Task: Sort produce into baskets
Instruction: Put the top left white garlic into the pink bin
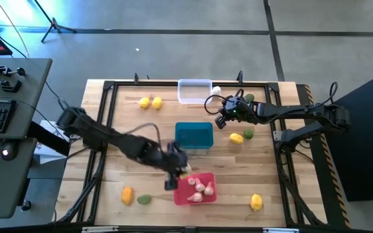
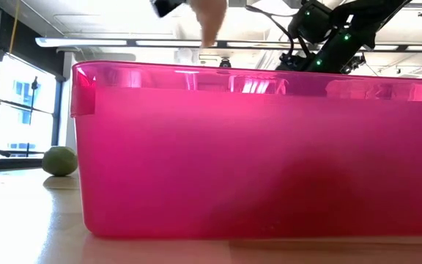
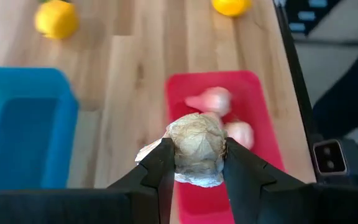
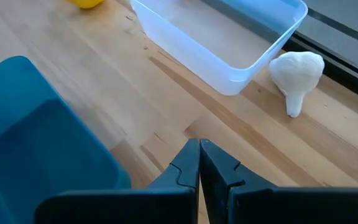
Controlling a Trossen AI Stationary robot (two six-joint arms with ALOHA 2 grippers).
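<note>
My left gripper (image 1: 177,170) is shut on a papery whitish garlic bulb (image 3: 196,149), just above the red basket's (image 1: 203,196) far-left corner. Several pinkish bulbs (image 1: 198,188) lie inside the red basket (image 3: 263,118). The teal basket (image 1: 193,134) stands mid-table and the clear basket (image 1: 194,90) at the far edge. My right gripper (image 4: 199,155) is shut on nothing and hovers between the teal basket (image 4: 36,149) and the clear basket (image 4: 229,37). Another white bulb (image 4: 297,71) lies on the table beside the clear basket. My left gripper pinches the garlic bulb by its two opposite sides (image 3: 178,152) between its two fingers (image 3: 157,171). The fingers slant downward from the table's left. The bulb is lifted clear, above the red basket's rim (image 2: 218,70).
Two yellow fruits (image 1: 151,101) lie far left. A yellow fruit (image 1: 236,137) and a green lump (image 1: 248,133) lie right of the teal basket. An orange fruit (image 1: 127,195) and a green lump (image 1: 145,199) lie near left, and a yellow fruit (image 1: 256,202) lies near right.
</note>
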